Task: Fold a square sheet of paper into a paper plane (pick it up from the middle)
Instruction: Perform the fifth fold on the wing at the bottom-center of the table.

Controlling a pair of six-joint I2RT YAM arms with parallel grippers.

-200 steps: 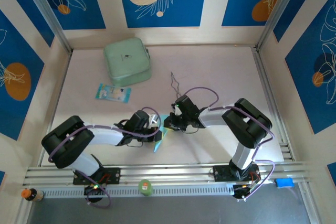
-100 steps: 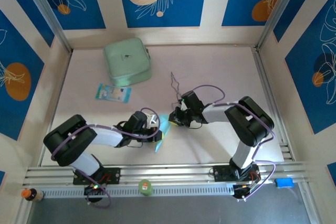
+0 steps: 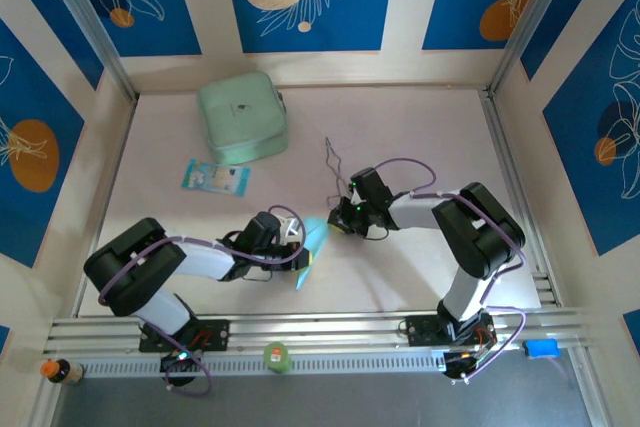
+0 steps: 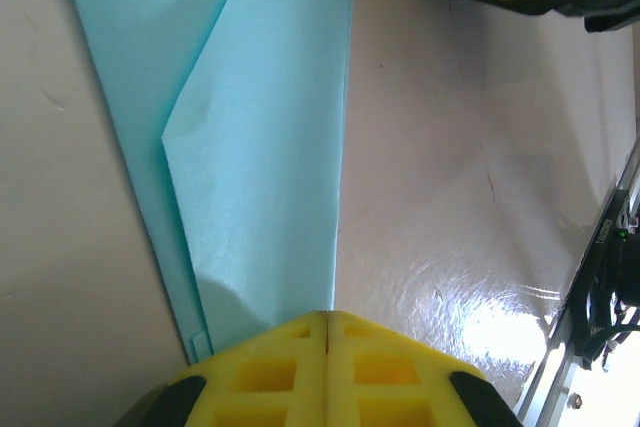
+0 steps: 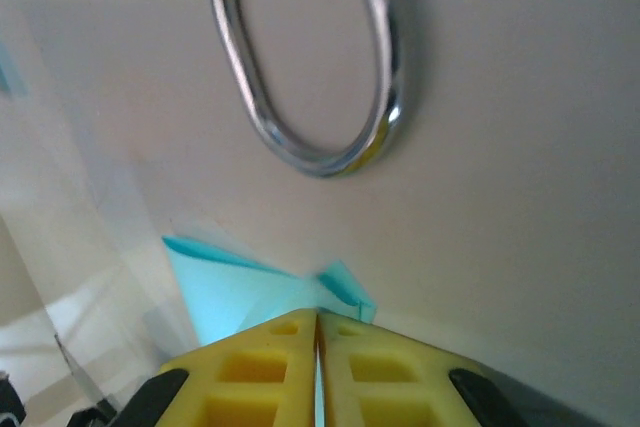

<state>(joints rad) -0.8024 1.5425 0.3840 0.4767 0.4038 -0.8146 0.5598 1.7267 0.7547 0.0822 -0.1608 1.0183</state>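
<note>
1. Mint-green case (image 3: 243,119): rounded, soft-cornered box at the far left of the table (image 3: 420,137). The lid is down, so the contents are hidden.
2. Blue-and-white packet (image 3: 215,178): small, flat and printed. It lies just in front of the case, apart from it.
3. Paper plane (image 3: 312,247): thin matt cyan paper folded to a slim point, lying near the table's front middle between the two grippers. The left wrist view (image 4: 270,147) shows layered flaps, crisp straight creases and one sharp inner corner.
4. Left gripper (image 3: 298,247): in its wrist view (image 4: 327,319) the yellow ribbed pads are pressed together with no gap. They are clamped on the near end of the plane, and the cyan sheet runs straight out from the seam.
5. Right gripper (image 3: 338,227): its wrist view (image 5: 317,317) shows the yellow pads slightly apart with a cyan sliver in the seam. Paper (image 5: 235,292) fans out at the tips, but it is not yet pinching the plane's far end.
6. Metal tongs (image 3: 333,159): thin bright wire, just beyond the right gripper. A polished oval loop (image 5: 322,161) lies flat on the table, apart from the paper.
7. Table surface: pale, smooth and slightly glossy, with a glare patch in the left wrist view.
</note>
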